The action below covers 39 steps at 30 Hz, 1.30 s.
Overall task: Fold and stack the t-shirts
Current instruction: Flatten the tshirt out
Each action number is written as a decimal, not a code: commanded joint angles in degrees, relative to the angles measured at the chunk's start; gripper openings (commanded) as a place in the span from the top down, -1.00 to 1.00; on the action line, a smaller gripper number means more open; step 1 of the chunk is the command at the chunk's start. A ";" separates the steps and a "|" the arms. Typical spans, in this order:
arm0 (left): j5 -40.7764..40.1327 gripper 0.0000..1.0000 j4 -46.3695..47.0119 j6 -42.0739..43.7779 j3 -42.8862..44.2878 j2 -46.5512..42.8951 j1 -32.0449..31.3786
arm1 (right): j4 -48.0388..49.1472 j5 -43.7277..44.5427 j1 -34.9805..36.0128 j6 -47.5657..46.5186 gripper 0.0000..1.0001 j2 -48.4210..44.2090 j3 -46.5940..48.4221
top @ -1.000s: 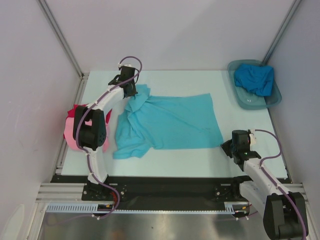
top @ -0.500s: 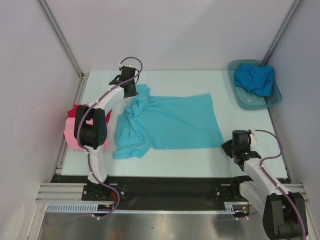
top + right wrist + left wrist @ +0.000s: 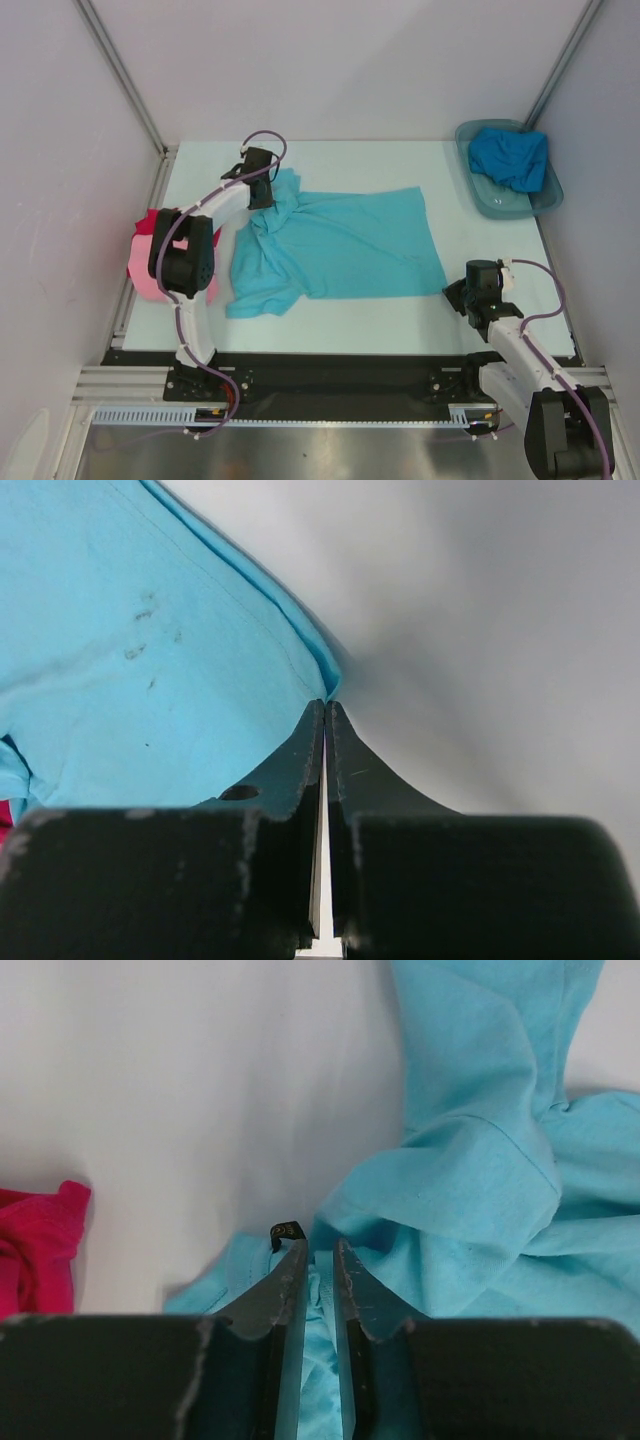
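Note:
A turquoise t-shirt (image 3: 340, 245) (image 3: 480, 1160) (image 3: 150, 630) lies spread across the middle of the table, bunched at its far-left shoulder. My left gripper (image 3: 264, 192) (image 3: 318, 1245) hangs over that bunch, its jaws a narrow gap apart with rumpled turquoise cloth showing in the gap. My right gripper (image 3: 453, 296) (image 3: 326, 708) is shut, its tips at the shirt's near-right hem corner. A red t-shirt (image 3: 150, 222) (image 3: 35, 1250) and a pink t-shirt (image 3: 140, 272) are piled at the left edge. A deeper blue t-shirt (image 3: 510, 158) sits crumpled in the tub.
The grey translucent tub (image 3: 548, 200) stands at the far right corner. White walls with metal posts close in the table on the left, back and right. The arm bases and a black rail run along the near edge.
My left gripper has shifted slightly right and nearer over the bunched shoulder, its jaws have parted a little, and the bunch has changed shape. The right arm has not moved.

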 commanded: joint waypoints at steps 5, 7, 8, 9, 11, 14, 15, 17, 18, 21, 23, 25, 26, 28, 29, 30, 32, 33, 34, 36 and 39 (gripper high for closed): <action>1.49 0.61 3.84 -1.39 -0.17 0.82 0.22 | 0.40 0.01 -0.49 -0.78 1.00 -0.58 0.01; 1.75 0.61 3.84 -1.30 0.36 0.73 0.22 | 0.84 -0.17 -0.49 -0.70 1.00 -0.14 -0.08; 1.93 0.61 3.84 -1.13 0.54 0.73 0.22 | 1.19 -0.26 -0.49 -0.70 1.00 0.12 -0.08; 2.28 0.60 3.84 -1.13 0.62 0.82 0.22 | 1.80 -0.52 -0.49 -0.52 1.00 0.82 -0.08; 2.63 0.60 4.10 -0.95 0.19 0.73 0.13 | 2.51 -0.87 -0.49 -0.35 1.00 1.44 -0.08; 2.98 0.60 4.63 -1.39 -1.30 0.82 -0.05 | 3.65 -1.22 -0.49 -0.17 1.00 2.67 -0.08; 2.98 0.60 5.24 -1.56 -1.66 0.82 -0.13 | 4.18 -1.22 -0.49 -0.17 1.00 2.93 -0.25; 3.07 0.61 5.59 -1.57 -2.27 0.64 -0.48 | 4.79 -1.48 -0.49 -0.08 1.00 3.63 -0.34; 3.07 0.61 5.59 -1.56 -2.28 0.73 -0.57 | 5.06 -1.57 -0.49 -0.08 1.00 3.90 -0.43; 3.42 0.62 5.68 -1.65 -2.98 0.21 -0.75 | 5.76 -1.93 -0.49 0.09 1.00 4.25 -0.61; 3.68 0.64 6.12 -1.74 -4.20 -0.58 -1.01 | 6.11 -2.36 -0.49 0.18 1.00 4.43 -0.78; 3.60 0.65 7.17 -1.83 -5.70 -0.76 -1.19 | 6.90 -2.63 -0.49 0.53 1.00 4.43 -1.04; 3.60 0.67 7.44 -1.92 -6.05 -0.76 -1.36 | 7.08 -2.89 -0.49 0.53 1.00 4.60 -1.05; 3.60 0.83 7.44 -2.09 -6.41 -0.59 -1.45 | 7.17 -3.07 -0.66 0.62 1.00 4.78 -0.96; 3.51 0.91 7.53 -2.09 -6.41 -0.59 -1.45 | 7.08 -3.16 -0.58 0.53 1.00 4.87 -0.87; 3.34 0.99 7.53 -2.09 -6.41 -0.67 -1.45 | 7.08 -3.16 -0.58 0.45 1.00 4.69 -0.78; 3.16 0.99 7.53 -2.00 -6.14 -0.85 -1.54 | 7.08 -3.07 -0.58 0.45 1.00 4.43 -0.78; 2.64 0.99 7.53 -1.57 -5.71 -1.20 -1.54 | 7.00 -3.07 -0.58 0.27 1.00 4.43 -0.78; 2.11 0.99 7.44 -1.30 -5.36 -1.38 -1.54 | 7.08 -3.07 -0.58 0.36 1.00 4.52 -0.70; 0.18 0.99 6.65 -0.25 -3.69 -1.82 -1.54 | 7.17 -2.98 -0.58 0.36 1.00 4.78 -0.78; -3.24 0.99 5.24 0.89 -1.32 -2.52 -1.54 | 7.43 -3.16 -0.49 0.45 1.00 4.87 -0.78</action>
